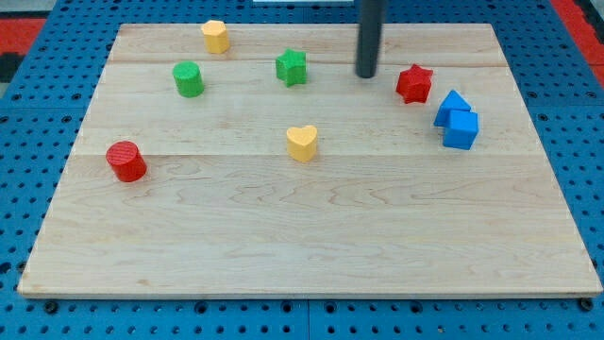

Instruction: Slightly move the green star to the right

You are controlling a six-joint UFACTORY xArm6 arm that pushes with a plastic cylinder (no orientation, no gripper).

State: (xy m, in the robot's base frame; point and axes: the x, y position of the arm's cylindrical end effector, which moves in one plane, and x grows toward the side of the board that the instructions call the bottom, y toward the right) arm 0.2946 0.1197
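The green star (292, 67) lies near the view's top, a little left of centre, on the wooden board (311, 236). My tip (366, 75) is the lower end of the dark rod, standing to the right of the green star with a clear gap between them. It is left of the red star (414, 83). It touches no block.
A green cylinder (188, 78) lies left of the green star. A yellow block (215, 36) sits at the top left. A yellow heart (302, 143) lies at centre. A red cylinder (125, 161) is at the left. Two blue blocks (457, 120) touch at the right.
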